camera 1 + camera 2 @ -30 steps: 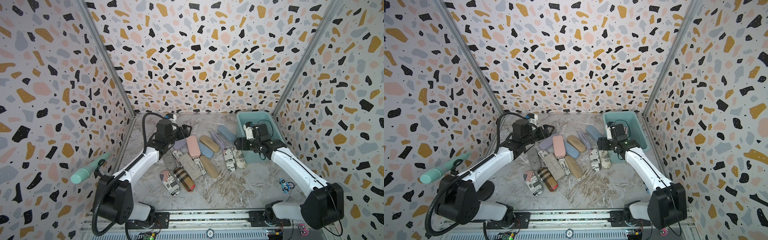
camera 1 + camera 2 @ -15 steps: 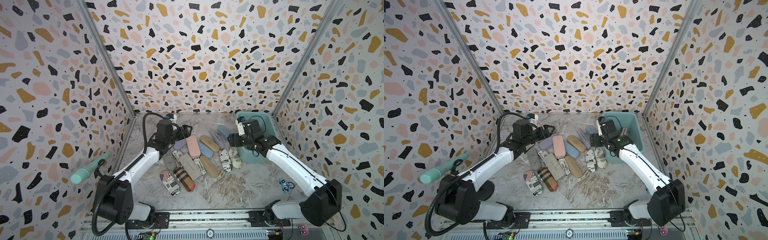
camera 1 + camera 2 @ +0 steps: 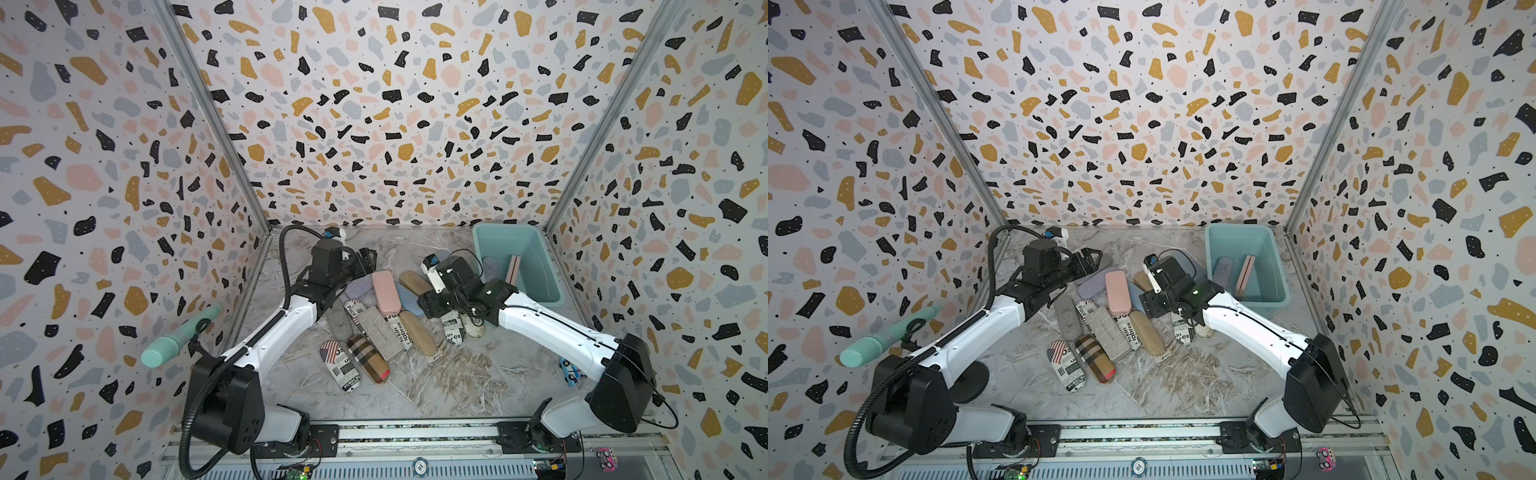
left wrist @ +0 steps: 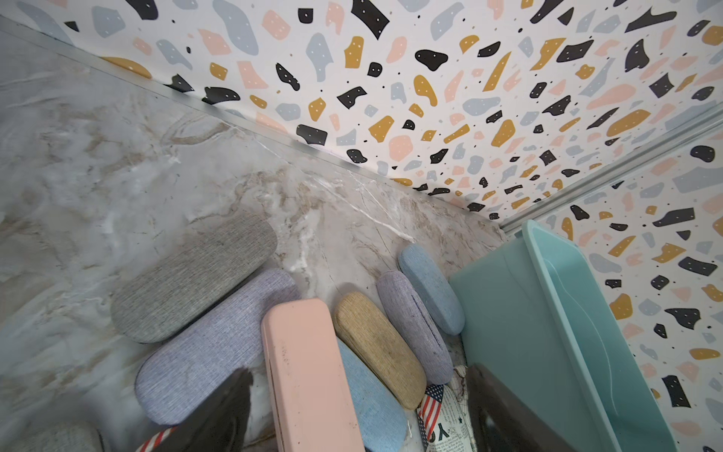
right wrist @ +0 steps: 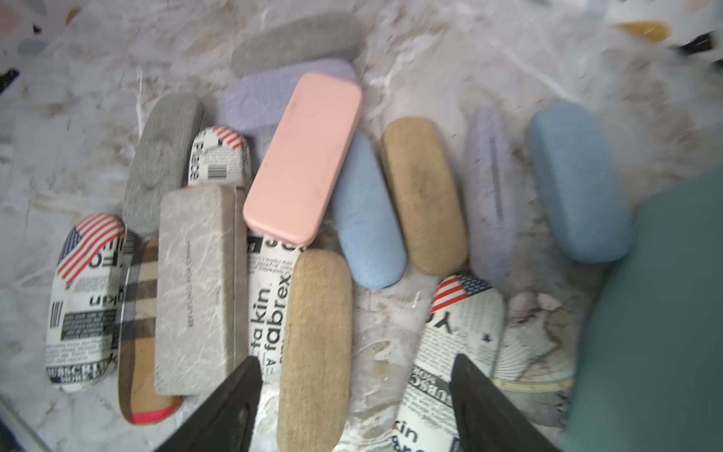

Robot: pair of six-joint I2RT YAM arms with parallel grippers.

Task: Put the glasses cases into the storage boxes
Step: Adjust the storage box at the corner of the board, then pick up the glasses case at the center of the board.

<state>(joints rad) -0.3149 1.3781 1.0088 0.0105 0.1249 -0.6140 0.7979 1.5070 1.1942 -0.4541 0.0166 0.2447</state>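
Marble tabletop [image 3: 457, 386] holds most glasses cases [image 3: 380, 336] heaped beside teal storage box [image 3: 528, 249] (2 already in it); pick step, I'd say: right gripper [image 5: 356, 360], jaws apart & empty, hovers over tan case [image 5: 315, 344], left gripper [image 4: 358, 371] likewise over pink case [image 4: 309, 371], so next needs descent + squeeze.

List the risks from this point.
1. The pink case lies atop the pile; lifting it may shift the rest.
2. The left gripper and right gripper, both open, hang over the same pile; the arms might collide.
3. In the tub, a standing case rests on edge; one dropped in could topple it or lodge on it.
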